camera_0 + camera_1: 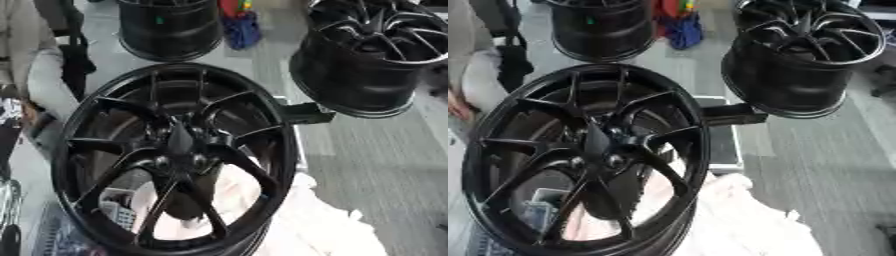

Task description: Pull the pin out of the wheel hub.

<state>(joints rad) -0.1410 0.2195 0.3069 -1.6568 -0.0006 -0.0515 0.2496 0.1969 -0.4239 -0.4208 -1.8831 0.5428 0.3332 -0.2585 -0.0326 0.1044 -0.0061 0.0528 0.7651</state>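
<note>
Black wheel hub (175, 160) fills view; pin indistinct at centre.

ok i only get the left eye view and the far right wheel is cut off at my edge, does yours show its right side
observer: yes, in the right eye view the far right wheel has its right edge inside the frame, spokes and all.
operator: and just below it, toward me?
observer: a black block sits over a pale platform; here the platform's top shows wider, running back behind the near wheel.
</note>
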